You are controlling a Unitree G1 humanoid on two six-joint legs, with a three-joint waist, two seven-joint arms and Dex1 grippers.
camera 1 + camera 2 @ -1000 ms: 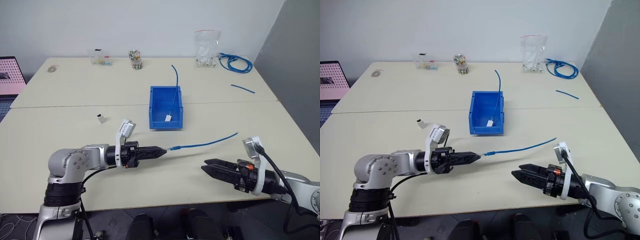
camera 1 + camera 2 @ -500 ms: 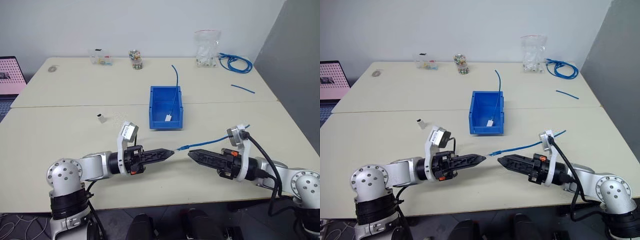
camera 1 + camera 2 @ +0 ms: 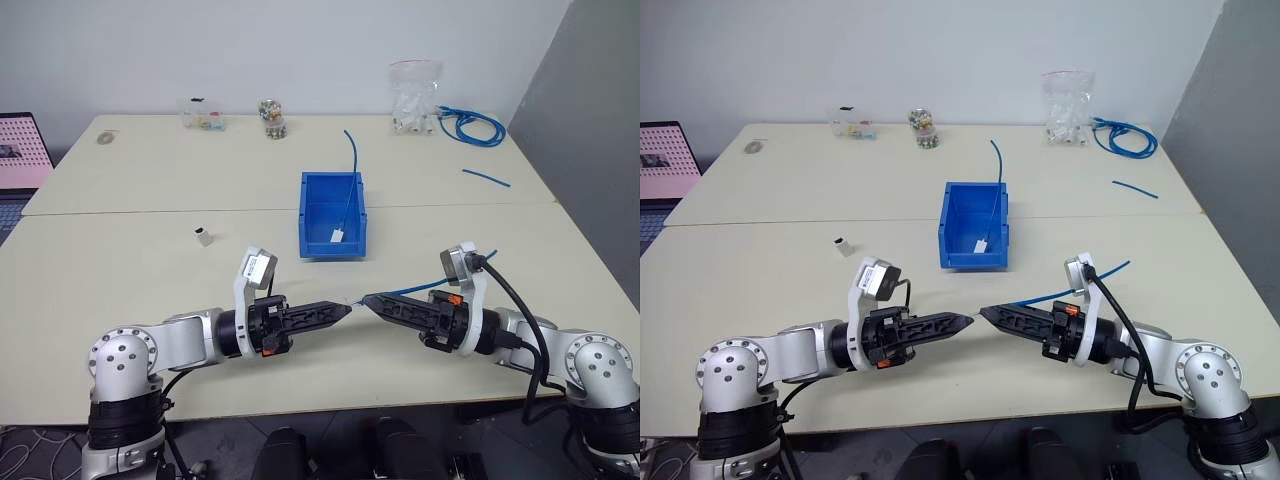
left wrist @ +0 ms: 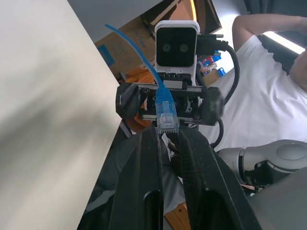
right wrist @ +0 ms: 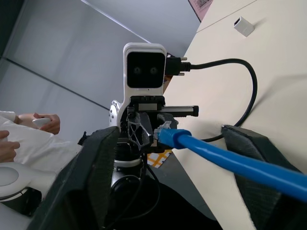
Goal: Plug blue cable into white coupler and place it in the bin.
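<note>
The matte beige table [image 3: 120, 270] lies under both level grippers. Beyond their tips stands the bin [image 3: 332, 215], a glossy blue plastic box with a lowered front lip. The left gripper [image 3: 343, 311], its tapered black jaws clamped together, pinches the clear plug of the thin blue cable [image 3: 400, 291]. The right gripper [image 3: 368, 300] faces it tip to tip, its ridged jaws parted with the cable running between them. The coupler [image 3: 203, 236], a tiny white block, sits beyond the left gripper, well apart
</note>
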